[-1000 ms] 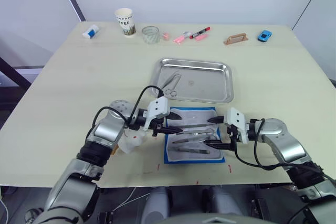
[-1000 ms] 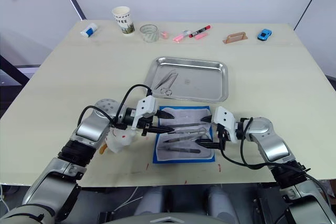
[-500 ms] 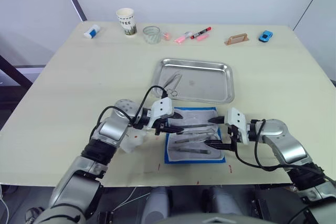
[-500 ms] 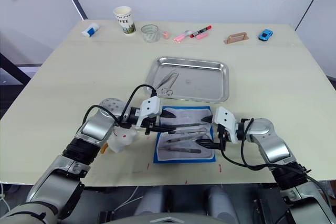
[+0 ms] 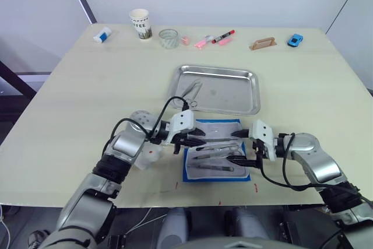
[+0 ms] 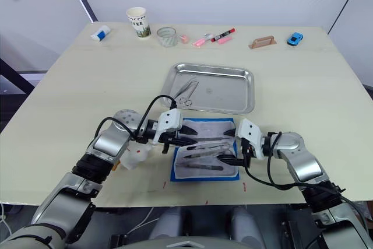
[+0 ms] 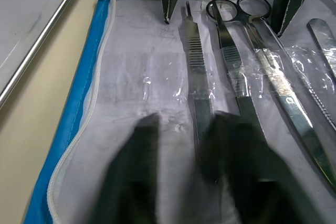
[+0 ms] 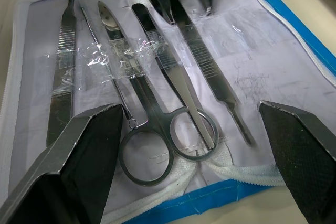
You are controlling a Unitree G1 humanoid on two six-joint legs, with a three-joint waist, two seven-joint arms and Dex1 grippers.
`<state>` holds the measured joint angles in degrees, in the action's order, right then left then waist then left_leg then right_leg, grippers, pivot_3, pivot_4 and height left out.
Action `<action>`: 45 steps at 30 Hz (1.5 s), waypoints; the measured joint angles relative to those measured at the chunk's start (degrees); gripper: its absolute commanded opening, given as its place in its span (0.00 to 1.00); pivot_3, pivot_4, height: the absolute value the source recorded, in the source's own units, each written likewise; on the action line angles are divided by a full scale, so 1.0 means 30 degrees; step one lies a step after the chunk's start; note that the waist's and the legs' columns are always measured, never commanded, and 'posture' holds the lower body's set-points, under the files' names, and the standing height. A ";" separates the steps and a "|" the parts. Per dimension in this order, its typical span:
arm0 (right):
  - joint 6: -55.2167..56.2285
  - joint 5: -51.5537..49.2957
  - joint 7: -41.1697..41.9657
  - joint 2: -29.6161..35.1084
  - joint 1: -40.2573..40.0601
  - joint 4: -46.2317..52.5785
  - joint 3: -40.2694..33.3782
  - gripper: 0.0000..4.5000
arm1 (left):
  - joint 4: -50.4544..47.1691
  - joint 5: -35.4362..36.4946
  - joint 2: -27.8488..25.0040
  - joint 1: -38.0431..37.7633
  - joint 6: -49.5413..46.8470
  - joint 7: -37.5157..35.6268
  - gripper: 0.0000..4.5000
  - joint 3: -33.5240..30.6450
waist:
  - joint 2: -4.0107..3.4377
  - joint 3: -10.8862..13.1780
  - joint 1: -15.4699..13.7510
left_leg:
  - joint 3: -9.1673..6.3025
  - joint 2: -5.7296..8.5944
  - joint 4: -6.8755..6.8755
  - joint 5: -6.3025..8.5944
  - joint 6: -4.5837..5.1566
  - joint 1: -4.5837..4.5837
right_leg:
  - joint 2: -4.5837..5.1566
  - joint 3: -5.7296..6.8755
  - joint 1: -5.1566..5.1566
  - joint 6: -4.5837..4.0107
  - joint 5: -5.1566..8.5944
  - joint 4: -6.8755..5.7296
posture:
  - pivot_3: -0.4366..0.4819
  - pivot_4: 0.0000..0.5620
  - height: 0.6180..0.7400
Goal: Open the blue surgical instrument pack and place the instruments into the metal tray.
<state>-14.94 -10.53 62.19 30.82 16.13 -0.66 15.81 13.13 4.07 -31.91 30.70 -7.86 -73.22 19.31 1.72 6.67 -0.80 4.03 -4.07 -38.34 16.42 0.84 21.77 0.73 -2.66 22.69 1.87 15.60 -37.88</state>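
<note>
The one piece of lettering that can be read stands on the paper cup (image 5: 139, 24) at the table's far edge: dark capitals ending in "FEE", the start of the word turned out of sight. Any print on the blue surgical instrument pack (image 5: 214, 150) is too small to make out.

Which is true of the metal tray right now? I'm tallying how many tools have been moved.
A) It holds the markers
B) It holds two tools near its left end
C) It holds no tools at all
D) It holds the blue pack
B: a ring-handled instrument and a tweezers-like one lie near the left end of the metal tray, while the other instruments lie on the opened blue pack.
</note>
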 measured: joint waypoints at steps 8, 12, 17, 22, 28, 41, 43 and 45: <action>-0.0090 0.0000 -0.0060 0.0021 0.0010 0.0060 0.0013 1.00 | -0.0114 -0.0181 -0.0020 0.0219 -0.0314 -0.0146 0.02 0.0160 | -0.0003 -0.0011 -0.0007 | -0.0001 0.0001 -0.0001 0.0000 0.0000 -0.0001 | 0.0001 0.0001 -0.0002 0.0000 0.0000 0.0001 | 0.48 0.27 1.00; -0.0156 0.0003 -0.0096 0.0017 0.0102 0.0039 0.0106 1.00 | -0.0616 -0.0177 -0.0276 0.0218 -0.0984 -0.0358 0.02 0.0198 | -0.0004 -0.0010 0.0020 | -0.0002 0.0000 0.0000 0.0000 0.0001 -0.0002 | -0.0002 -0.0001 -0.0001 0.0000 0.0000 0.0000 | 0.48 0.27 1.00; -0.0247 0.0014 -0.0080 0.0018 0.0235 -0.0017 0.0287 1.00 | -0.1134 -0.0174 -0.0643 0.0455 -0.1815 -0.0656 0.02 0.0347 | -0.0003 -0.0010 0.0042 | -0.0004 -0.0002 0.0001 0.0000 0.0001 -0.0003 | -0.0008 -0.0002 0.0000 -0.0001 0.0001 0.0000 | 0.48 0.27 1.00; -0.0316 0.0014 -0.0061 0.0023 0.0311 -0.0038 0.0386 1.00 | -0.1403 -0.0154 -0.1022 0.0775 -0.2529 -0.0950 0.02 0.0373 | -0.0004 -0.0010 0.0084 | -0.0007 -0.0007 0.0002 0.0001 0.0001 -0.0003 | -0.0016 -0.0005 0.0002 -0.0002 0.0002 -0.0001 | 0.48 0.27 1.00; -0.0327 0.0014 -0.0043 0.0037 0.0315 -0.0036 0.0401 1.00 | -0.1805 -0.0131 -0.1411 0.1020 -0.3243 -0.1197 0.02 0.0376 | -0.0003 -0.0009 0.0089 | -0.0006 -0.0008 0.0003 0.0000 0.0001 -0.0003 | -0.0016 -0.0006 0.0003 -0.0002 0.0002 0.0000 | 0.48 0.27 1.00; -0.0327 0.0015 0.0007 0.0037 0.0356 -0.0046 0.0469 1.00 | -0.2929 0.0435 -0.3089 0.0814 -0.4062 -0.1681 0.02 0.0022 | -0.0006 -0.0008 0.0122 | -0.0006 -0.0013 0.0005 0.0000 0.0001 -0.0004 | -0.0018 -0.0007 0.0006 -0.0005 0.0003 -0.0001 | 0.48 0.27 1.00; -0.0327 0.0015 0.0021 0.0036 0.0367 -0.0062 0.0475 1.00 | -0.3169 0.0635 -0.3509 0.0576 -0.4150 -0.1775 0.02 -0.0272 | -0.0005 -0.0007 0.0123 | -0.0006 -0.0016 0.0005 0.0000 0.0001 -0.0004 | -0.0017 -0.0004 0.0006 -0.0005 0.0003 -0.0002 | 0.48 0.27 1.00; -0.0326 0.0015 0.0040 0.0035 0.0390 -0.0084 0.0485 1.00 | -0.3365 0.0854 -0.3932 0.0384 -0.4263 -0.1831 0.02 -0.0459 | -0.0005 -0.0008 0.0121 | -0.0006 -0.0017 0.0005 0.0001 0.0001 -0.0005 | -0.0017 -0.0004 0.0006 -0.0005 0.0004 -0.0002 | 0.48 0.27 1.00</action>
<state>-15.92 -10.48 62.31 30.93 17.30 -0.91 17.27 3.03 6.63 -43.71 31.86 -20.65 -78.71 17.93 1.71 6.64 -0.44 4.01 -4.12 -38.33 16.43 0.84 21.76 0.68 -2.67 22.71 1.85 15.61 -37.89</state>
